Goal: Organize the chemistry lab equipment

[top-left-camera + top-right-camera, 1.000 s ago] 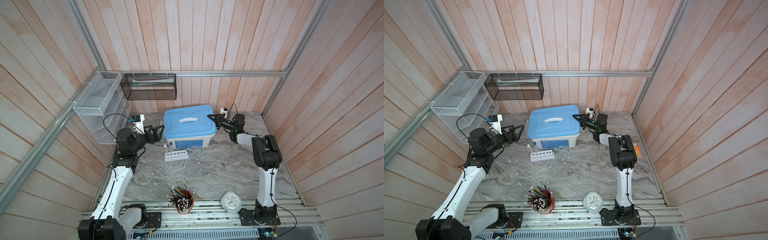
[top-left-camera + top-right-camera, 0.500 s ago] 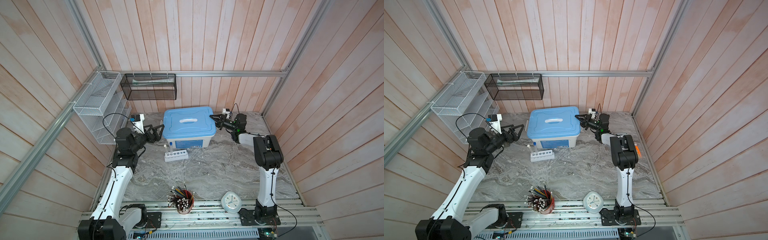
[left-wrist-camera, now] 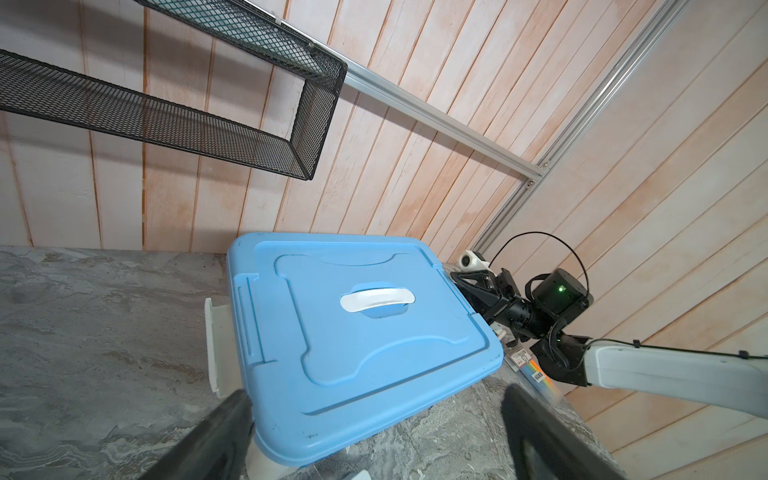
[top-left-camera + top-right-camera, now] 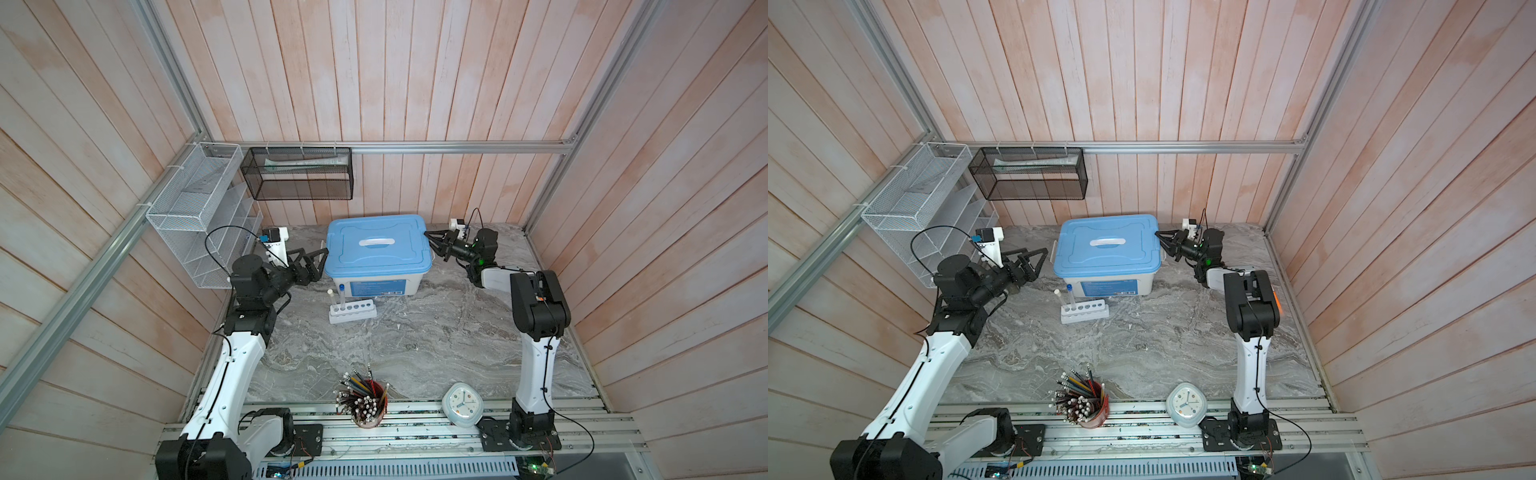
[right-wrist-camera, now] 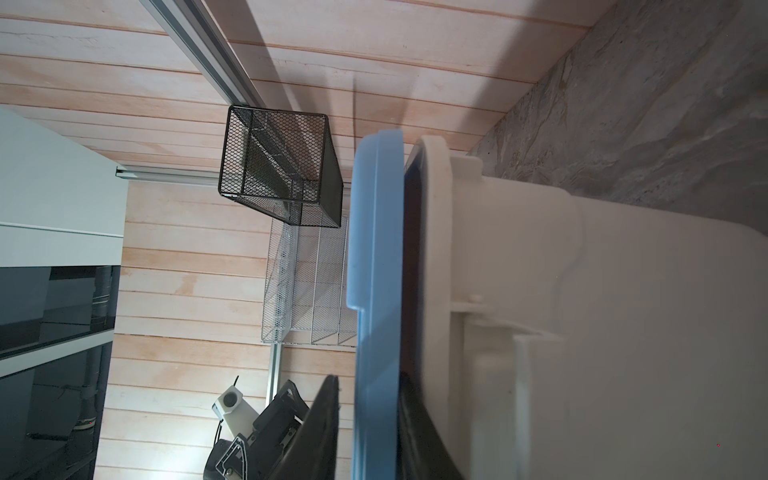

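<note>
Rack with both tubes upright stands on the table, just in front of the bin. No other lab pieces show.

Since a second ago your right gripper has drawn slightly outward at the right rim of the lid. The lid's right side has sunk toward the bin; the bin sits where it did.

Right wrist view: fingers straddle the rim, with a sliver of gap on one side. Pinching or let go, I cannot tell. The lid stands off the bin's edge there.

Your left gripper is unchanged: spread wide, holding nothing, beside the lid's left edge.

My reading is that the lid is not seated. Whether it is coming off or going on is unclear.

Table is grey, marbled. Pencil cup and clock stand at the front edge. Walls are pale planks, with a white sorter on the left and a black shelf at the back.
</note>
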